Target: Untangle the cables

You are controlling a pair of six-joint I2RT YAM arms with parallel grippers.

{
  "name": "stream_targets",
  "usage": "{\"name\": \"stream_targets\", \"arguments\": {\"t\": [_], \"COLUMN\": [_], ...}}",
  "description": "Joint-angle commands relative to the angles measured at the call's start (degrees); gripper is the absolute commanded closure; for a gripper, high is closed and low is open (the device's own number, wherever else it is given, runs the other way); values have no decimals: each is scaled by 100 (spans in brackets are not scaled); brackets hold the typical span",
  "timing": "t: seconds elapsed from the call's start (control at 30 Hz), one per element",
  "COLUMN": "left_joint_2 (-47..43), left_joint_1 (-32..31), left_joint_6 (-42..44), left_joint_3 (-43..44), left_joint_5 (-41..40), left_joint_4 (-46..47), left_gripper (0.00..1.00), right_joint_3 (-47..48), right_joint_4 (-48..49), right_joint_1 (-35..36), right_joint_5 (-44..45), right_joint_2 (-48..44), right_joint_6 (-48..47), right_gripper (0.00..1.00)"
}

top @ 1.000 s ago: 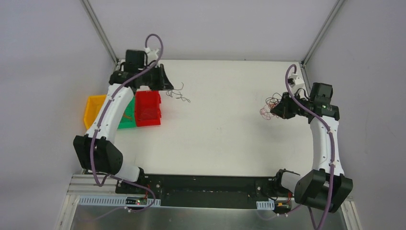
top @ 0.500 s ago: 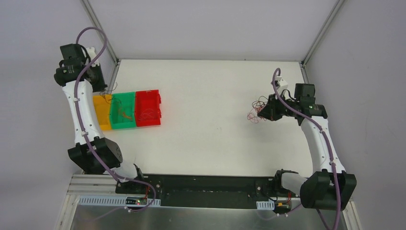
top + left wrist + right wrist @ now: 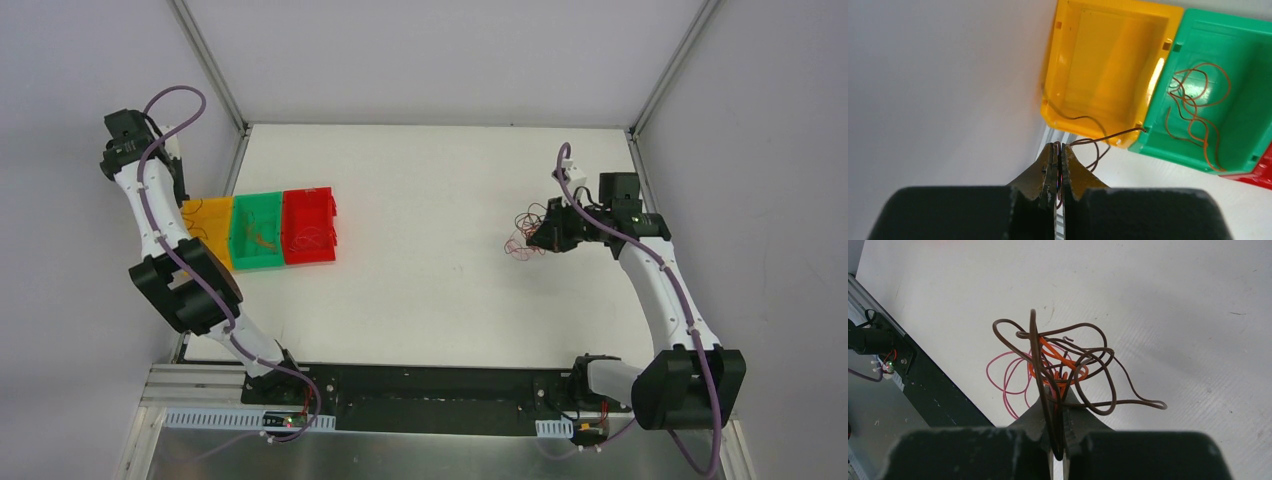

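My right gripper is shut on the cables, a small clump held well above the right part of the table. In the right wrist view the clump sticks out of the gripper: dark brown loops, an orange coil and a thin red loop. My left gripper is at the table's left edge by the wall. In the left wrist view it is shut on a single dark brown wire that trails to the corner of the yellow bin.
Three bins stand in a row at the left: yellow, green and red. The green bin holds an orange-brown wire. The side wall is close on my left gripper's left.
The left arm has swung from the back of the table out to the far left edge, carrying the brown wire. The right gripper has moved left with the clump.
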Motion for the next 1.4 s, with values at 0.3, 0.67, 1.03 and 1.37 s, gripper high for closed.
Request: {"name": "stream_targets", "arguments": {"t": [0.3, 0.67, 1.03, 1.37], "left_joint_2": [57, -2040, -2181, -1936], "left_joint_1": [-66, -2489, -5187, -6235], "left_joint_6": [288, -1649, -4526, -4718], "left_joint_3": [126, -1435, -2643, -2493], "left_joint_5": [1082, 5840, 6211, 6053], "left_joint_4": [284, 1133, 5173, 5192], "left_gripper": [26, 6, 14, 36], "right_joint_3": [187, 922, 1217, 991], "right_joint_4": [241, 1923, 1653, 769], "right_joint_1": [520, 1386, 2064, 2444], "right_joint_5": [-61, -1609, -2206, -1647], "right_joint_2": [305, 661, 405, 330], "right_joint_6": [271, 3033, 3150, 1931], "right_gripper": [100, 100, 100, 100]}}
